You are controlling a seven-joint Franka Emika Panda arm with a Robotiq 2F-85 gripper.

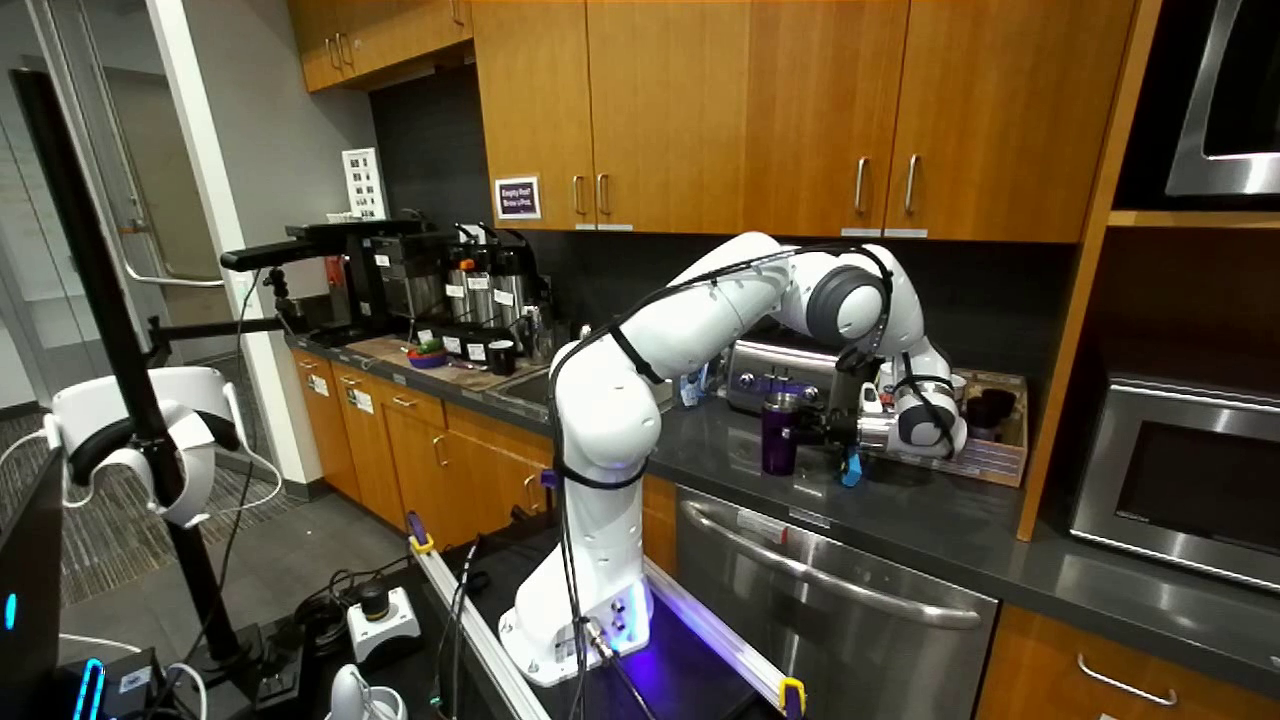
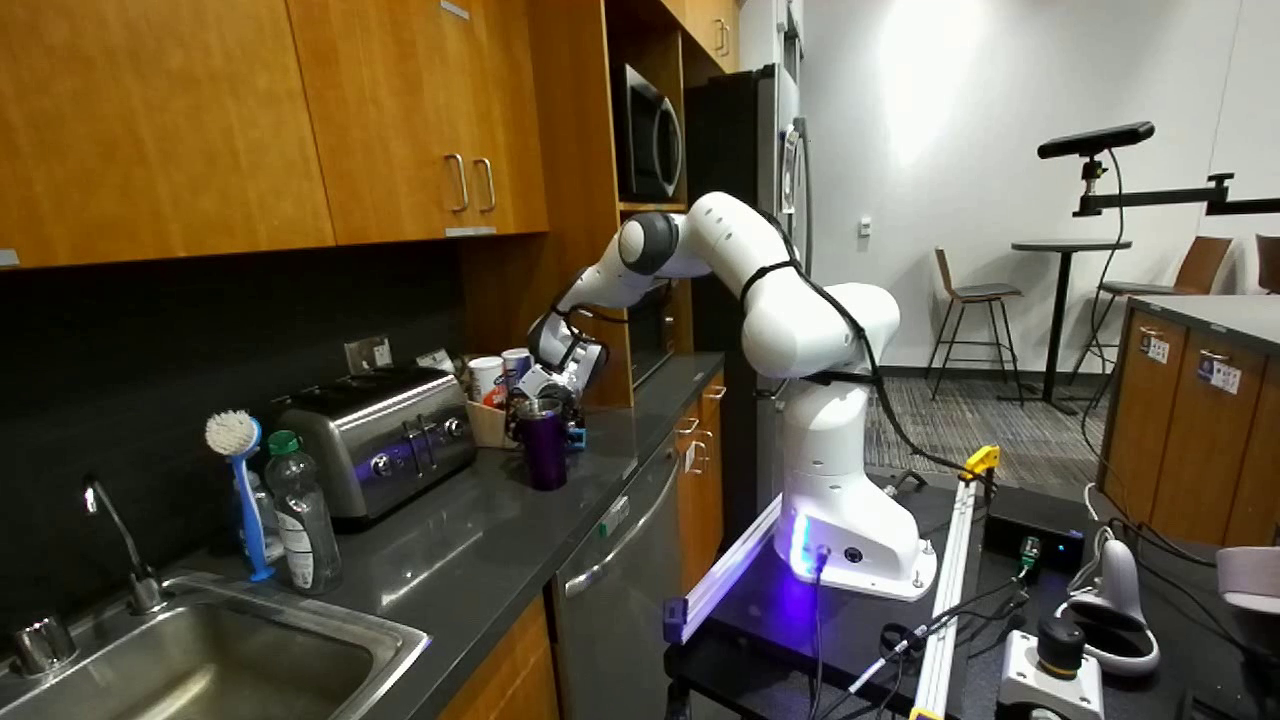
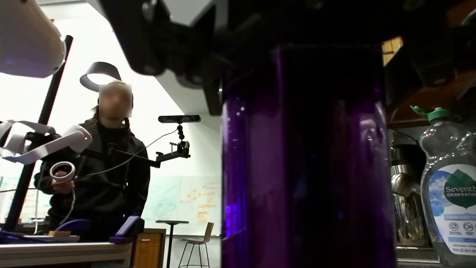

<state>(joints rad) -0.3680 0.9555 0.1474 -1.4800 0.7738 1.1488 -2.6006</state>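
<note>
One toaster [image 2: 385, 450] near purple tumbler [image 2: 545, 452]

Wooden cupboards [image 1: 820, 110] hang over the back edge of the dark counter [image 1: 950, 515], with a black backsplash [image 2: 200, 330] between the two. Wood drawers [image 1: 1120, 650] and a steel dishwasher [image 1: 830, 620] sit under its front edge. In an exterior view, a grey wall [image 1: 260, 130] and a white post [image 1: 212, 180] stand by the counter's far front corner, near grey flooring [image 1: 340, 520] and patterned carpet [image 1: 110, 550]. In an exterior view, a fridge [image 2: 735, 150] stands past the counter's far end; well out from the front edge, a pale wall [image 2: 930, 190] with a bright patch of light rises behind a tall round table [image 2: 1040, 245] and high chairs [image 2: 985, 291]. The wrist view shows a whiteboard [image 3: 174, 216] and a glowing black lamp [image 3: 98, 69].
</note>
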